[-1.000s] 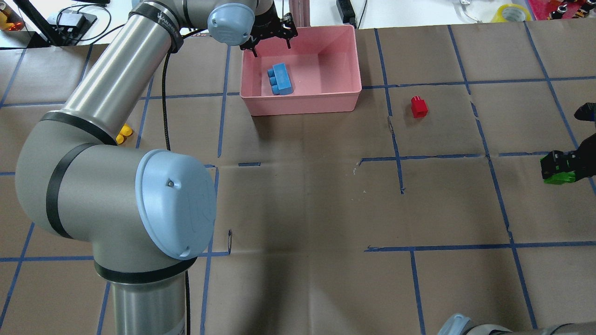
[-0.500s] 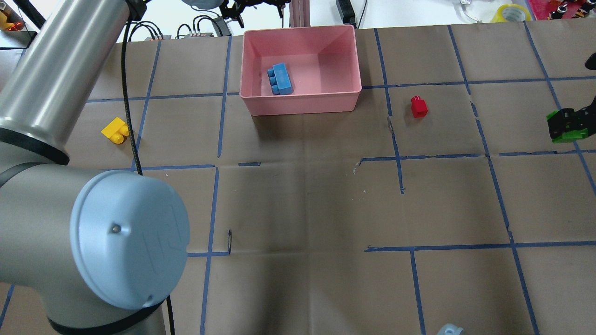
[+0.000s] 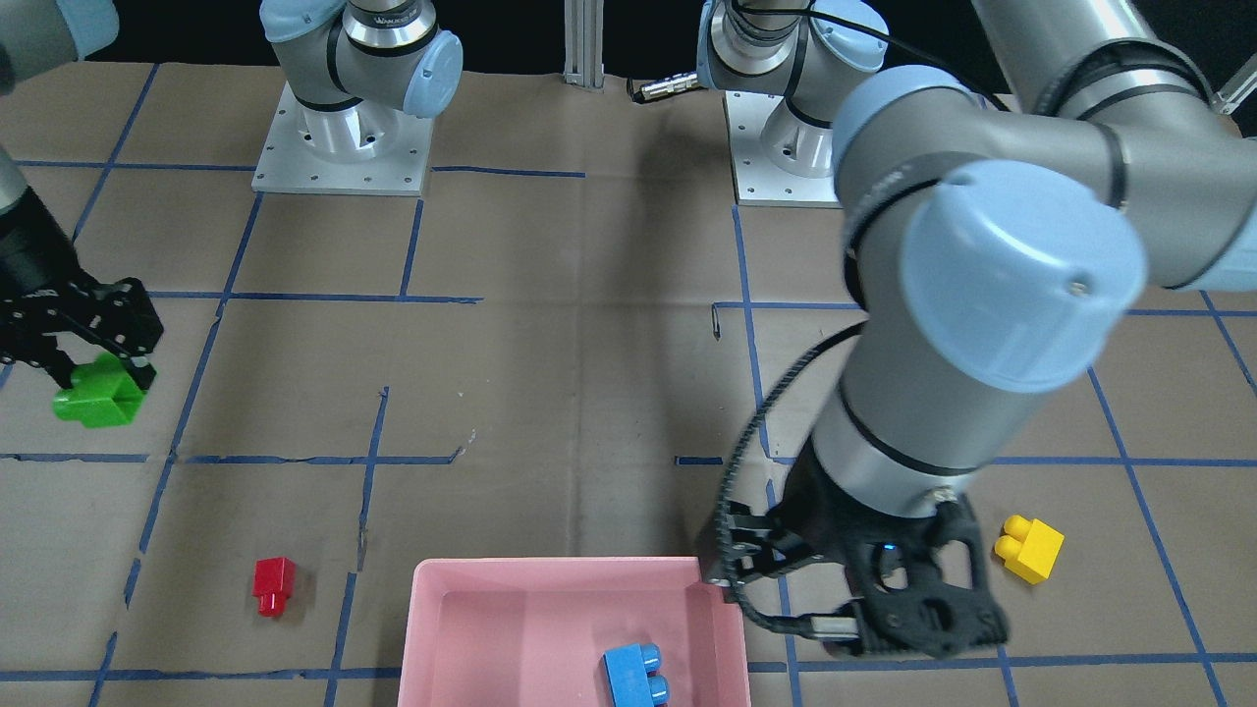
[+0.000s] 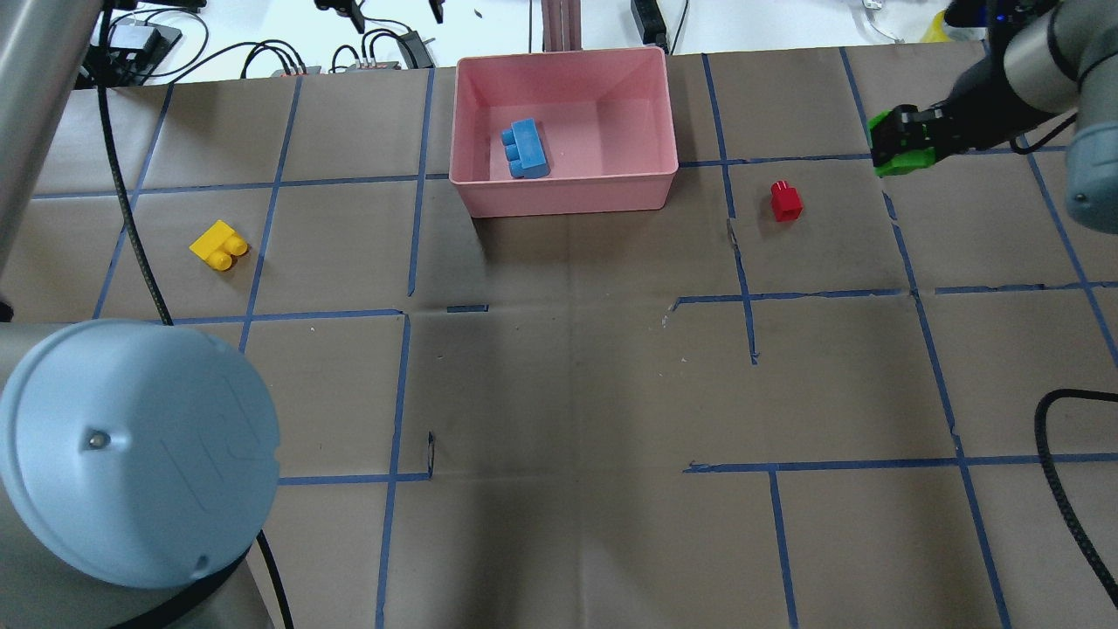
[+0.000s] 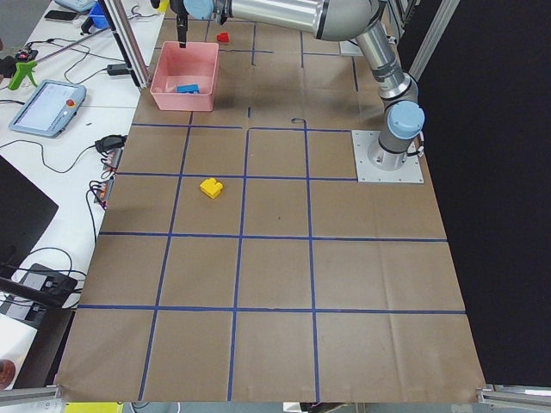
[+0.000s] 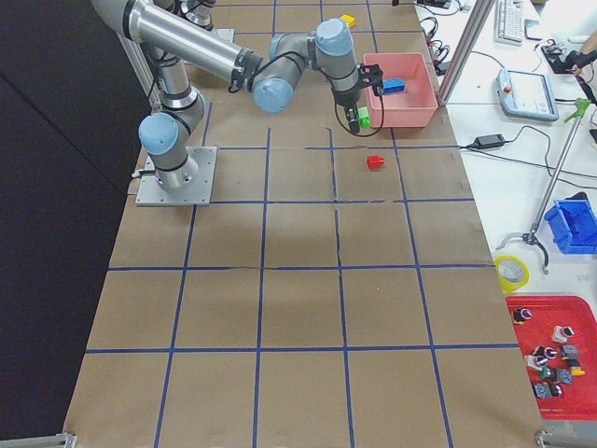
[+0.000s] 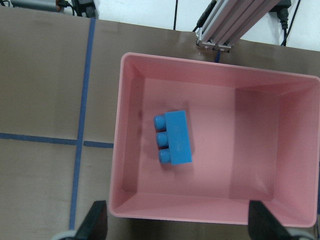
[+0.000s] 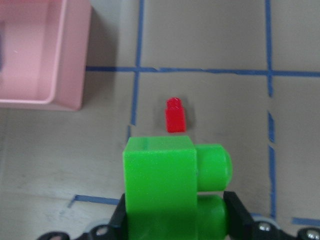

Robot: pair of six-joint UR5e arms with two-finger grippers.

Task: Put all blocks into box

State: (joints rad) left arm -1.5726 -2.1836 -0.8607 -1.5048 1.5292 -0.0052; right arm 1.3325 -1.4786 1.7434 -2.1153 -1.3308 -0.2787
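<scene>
The pink box stands at the table's far middle with the blue block lying in it. My left gripper is open and empty, high above the box; its fingers show at the overhead view's top edge. My right gripper is shut on the green block and holds it above the table, right of the box. The red block sits on the table between box and green block. The yellow block lies at the left. In the right wrist view the green block fills the foreground, with the red block beyond.
My left arm's big elbow covers the near left corner of the overhead view. Cables and an aluminium post stand behind the box. A black cable hangs at the near right.
My left gripper has risen from the box's far left corner and drawn back. My right gripper has carried the green block from the right edge toward the box.
</scene>
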